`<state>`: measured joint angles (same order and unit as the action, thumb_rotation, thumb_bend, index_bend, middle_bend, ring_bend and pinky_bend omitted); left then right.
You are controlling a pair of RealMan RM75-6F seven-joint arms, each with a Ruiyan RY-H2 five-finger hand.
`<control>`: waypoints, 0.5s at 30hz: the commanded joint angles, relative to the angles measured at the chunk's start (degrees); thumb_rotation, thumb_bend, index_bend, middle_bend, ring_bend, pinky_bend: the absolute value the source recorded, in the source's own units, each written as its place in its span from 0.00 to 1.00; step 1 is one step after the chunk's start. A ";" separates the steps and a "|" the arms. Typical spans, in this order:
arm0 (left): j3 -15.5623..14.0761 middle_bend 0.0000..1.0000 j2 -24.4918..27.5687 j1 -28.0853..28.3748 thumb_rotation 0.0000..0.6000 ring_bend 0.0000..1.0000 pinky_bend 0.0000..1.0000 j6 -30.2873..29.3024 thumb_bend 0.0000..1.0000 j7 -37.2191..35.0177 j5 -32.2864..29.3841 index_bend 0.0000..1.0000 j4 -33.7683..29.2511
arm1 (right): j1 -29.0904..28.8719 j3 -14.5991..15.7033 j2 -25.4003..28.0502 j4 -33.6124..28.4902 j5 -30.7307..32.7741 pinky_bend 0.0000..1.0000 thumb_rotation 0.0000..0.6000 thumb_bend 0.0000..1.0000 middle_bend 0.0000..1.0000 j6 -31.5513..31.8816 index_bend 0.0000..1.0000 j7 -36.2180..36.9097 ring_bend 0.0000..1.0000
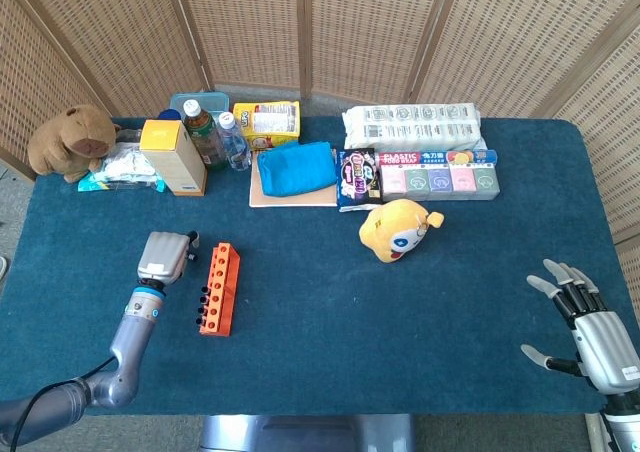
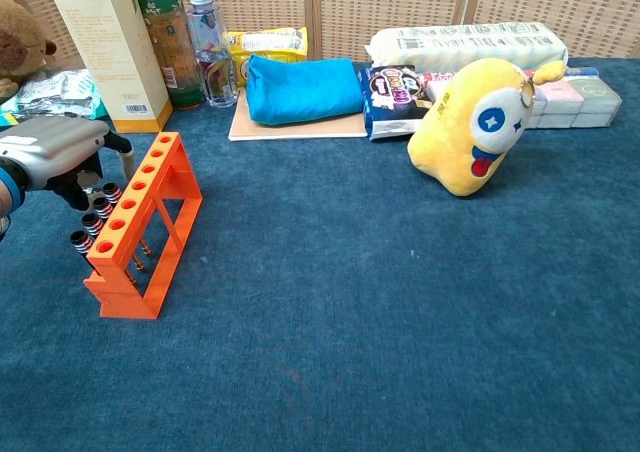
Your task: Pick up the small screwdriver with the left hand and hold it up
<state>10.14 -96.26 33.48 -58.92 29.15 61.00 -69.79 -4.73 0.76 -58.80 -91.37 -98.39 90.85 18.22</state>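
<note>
The small screwdrivers [image 2: 96,215] have black handles with red rings and stick out of the left side of an orange rack [image 2: 140,227] [image 1: 218,287]. Another lies loose on the table just under my left hand [image 2: 58,162] [image 1: 165,257], which hovers at the rack's far left end. Its fingers [image 2: 76,190] curve down, apart, on either side of that screwdriver, with no grip showing. My right hand [image 1: 588,334] hovers at the front right table edge with fingers spread and nothing in it.
A yellow plush toy [image 2: 478,122] sits mid-table. Along the back stand a yellow carton [image 2: 105,47], bottles [image 2: 205,47], a blue pouch [image 2: 300,87], snack packs [image 1: 440,172] and a brown plush [image 1: 75,142].
</note>
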 commanded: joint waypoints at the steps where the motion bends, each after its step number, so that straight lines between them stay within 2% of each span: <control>1: -0.12 1.00 -0.41 0.09 1.00 1.00 1.00 -0.01 0.37 0.54 -0.49 0.43 0.34 | -0.02 0.03 0.04 0.02 -0.04 0.00 1.00 0.06 0.04 0.01 0.16 0.13 0.00; 15: -0.31 1.00 -1.10 0.50 1.00 1.00 1.00 -0.05 0.37 1.89 -1.74 0.43 0.85 | -0.04 0.09 0.37 0.03 0.19 0.00 1.00 0.06 0.04 0.03 0.16 0.96 0.00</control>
<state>9.84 -97.34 33.94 -58.96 30.99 59.27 -68.96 -4.77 0.84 -58.43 -91.35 -98.19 90.87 19.19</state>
